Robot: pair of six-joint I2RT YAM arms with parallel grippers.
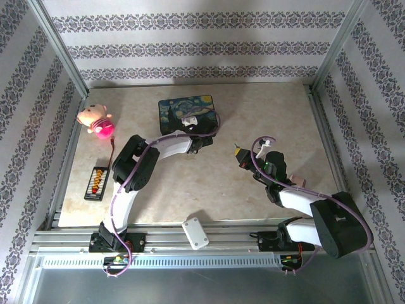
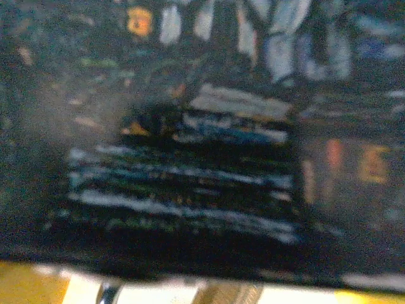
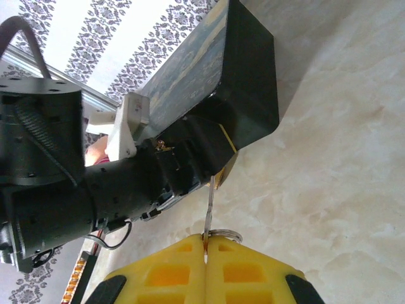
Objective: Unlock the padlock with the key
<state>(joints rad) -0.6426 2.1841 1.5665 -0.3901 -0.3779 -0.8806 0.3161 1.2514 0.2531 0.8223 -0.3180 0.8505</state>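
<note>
The dark blue painted tin lies at the back middle of the table. My left gripper sits at its near edge. In the left wrist view the tin looms blurred. The yellow fingertips stand far apart at the bottom corners, so the left gripper is open. A brass body, apparently the padlock, lies between them. My right gripper is shut on the key. The blade points at a brass edge under the left arm. The key ring rests by the right gripper.
A pink plush toy lies at the back left. A small bead frame rests near the left edge. A white block sits on the front rail. Metal frame posts and patterned walls enclose the table.
</note>
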